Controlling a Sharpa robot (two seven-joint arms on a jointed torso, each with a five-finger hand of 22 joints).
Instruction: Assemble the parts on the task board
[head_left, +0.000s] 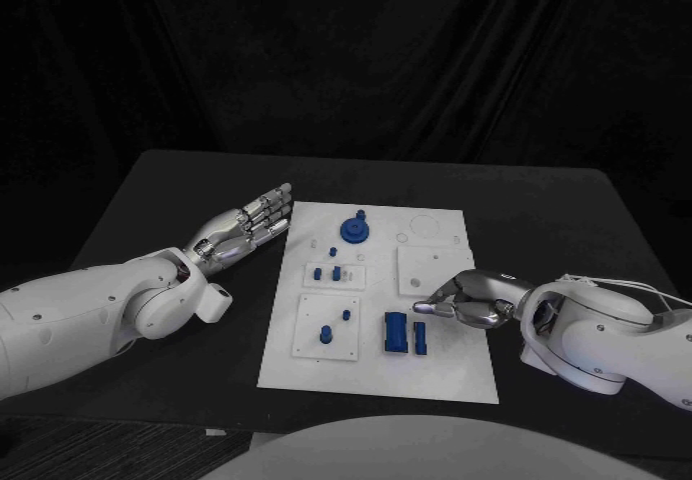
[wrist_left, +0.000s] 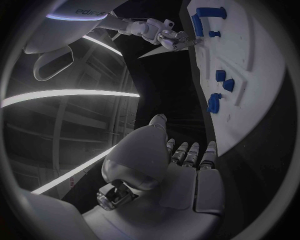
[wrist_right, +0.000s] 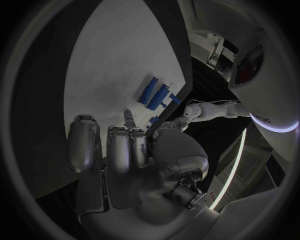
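at the task board (head_left: 378, 375) right edge, right robot hand (head_left: 464, 301), curled, empty

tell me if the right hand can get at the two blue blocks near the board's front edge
Probably yes. The right hand hovers at the board's right side, just beside the two blue blocks, holding nothing. No other part stands between them, and the left hand is off the board's far left side.

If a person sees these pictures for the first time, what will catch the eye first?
First the white task board in the middle of the black table, with small blue parts standing on it. Then the two silver hands: the left hand hovers with fingers extended beside the board's left edge, and the right hand, fingers curled, is at its right edge near two upright blue parts.
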